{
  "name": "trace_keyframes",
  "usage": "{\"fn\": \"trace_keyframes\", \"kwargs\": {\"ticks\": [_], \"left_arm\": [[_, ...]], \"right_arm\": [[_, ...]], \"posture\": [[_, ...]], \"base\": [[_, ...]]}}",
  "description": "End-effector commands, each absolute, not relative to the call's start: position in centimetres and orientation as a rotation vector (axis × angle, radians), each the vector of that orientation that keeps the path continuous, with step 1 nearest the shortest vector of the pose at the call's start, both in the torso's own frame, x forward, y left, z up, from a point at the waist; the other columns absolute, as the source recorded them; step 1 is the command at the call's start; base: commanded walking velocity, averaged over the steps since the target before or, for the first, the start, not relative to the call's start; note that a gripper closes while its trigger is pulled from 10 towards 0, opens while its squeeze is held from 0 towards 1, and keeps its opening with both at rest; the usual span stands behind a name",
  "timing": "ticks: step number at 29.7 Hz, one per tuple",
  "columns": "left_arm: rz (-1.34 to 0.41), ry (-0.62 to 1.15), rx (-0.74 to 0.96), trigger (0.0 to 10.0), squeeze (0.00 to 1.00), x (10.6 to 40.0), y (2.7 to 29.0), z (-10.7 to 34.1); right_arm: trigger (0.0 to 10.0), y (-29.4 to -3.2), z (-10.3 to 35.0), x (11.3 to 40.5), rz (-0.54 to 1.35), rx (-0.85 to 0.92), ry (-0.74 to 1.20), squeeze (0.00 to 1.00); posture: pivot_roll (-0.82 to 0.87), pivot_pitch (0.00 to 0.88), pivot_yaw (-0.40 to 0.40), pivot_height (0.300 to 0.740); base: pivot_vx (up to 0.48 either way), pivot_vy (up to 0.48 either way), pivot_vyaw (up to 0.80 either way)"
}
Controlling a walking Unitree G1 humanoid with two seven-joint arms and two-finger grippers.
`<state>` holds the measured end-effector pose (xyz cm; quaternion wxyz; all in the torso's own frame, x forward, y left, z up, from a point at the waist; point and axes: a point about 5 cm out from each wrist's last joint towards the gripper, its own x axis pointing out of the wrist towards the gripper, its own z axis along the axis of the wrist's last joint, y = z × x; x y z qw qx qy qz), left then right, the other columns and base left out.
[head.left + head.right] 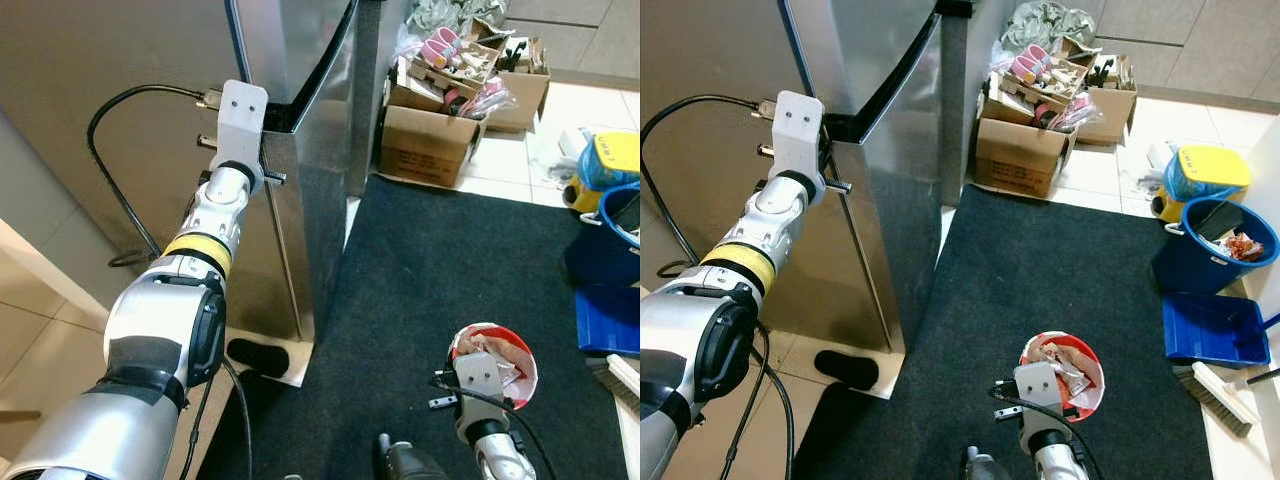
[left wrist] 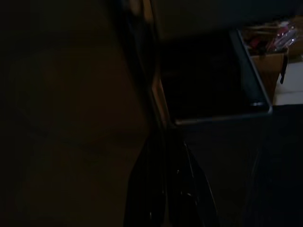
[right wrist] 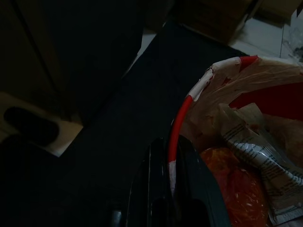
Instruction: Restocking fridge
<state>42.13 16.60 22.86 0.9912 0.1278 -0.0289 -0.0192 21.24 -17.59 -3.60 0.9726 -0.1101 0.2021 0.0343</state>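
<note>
Two arms show: upper left of frame, the left gripper (image 2: 165, 189) reaches the steel fridge (image 1: 310, 130) door edge, fingers pressed near together. Lower right, the right gripper (image 3: 173, 189) pinches the red bucket (image 1: 1065, 370) rim on the dark mat (image 1: 1060, 270).

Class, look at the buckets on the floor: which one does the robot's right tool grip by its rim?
The red bucket on the dark mat; the right tool pinches its rim. The blue bucket stands apart by the yellow container.

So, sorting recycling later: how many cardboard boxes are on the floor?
2: one cardboard box beside the fridge, a second box behind it; more may be hidden.
</note>
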Motion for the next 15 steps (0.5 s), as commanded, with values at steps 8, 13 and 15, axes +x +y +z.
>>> {"fn": "trace_keyframes", "kwargs": {"ticks": [8, 13, 15], "left_arm": [[-0.01, -0.025, 0.269, 10.0, 0.0, 42.07, 17.36, 22.44], [-0.012, -0.03, 0.265, 10.0, 1.0, 42.05, 17.48, 22.49], [-0.011, -0.031, 0.262, 10.0, 1.0, 42.04, 17.55, 22.5]], "right_arm": [[10.0, -17.79, -3.29, 21.06, 0.061, -0.224, 0.389, 0.0], [10.0, -17.81, -3.25, 21.06, 0.061, -0.225, 0.389, 0.0], [10.0, -17.82, -3.22, 21.08, 0.061, -0.225, 0.389, 0.0]], "posture": [[-0.16, 0.195, 0.024, 0.727], [-0.16, 0.194, 0.023, 0.727], [-0.16, 0.193, 0.022, 0.727]], "base": [[0.0, 0.0, 0.0], [0.0, 0.0, 0.0], [0.0, 0.0, 0.0]]}}
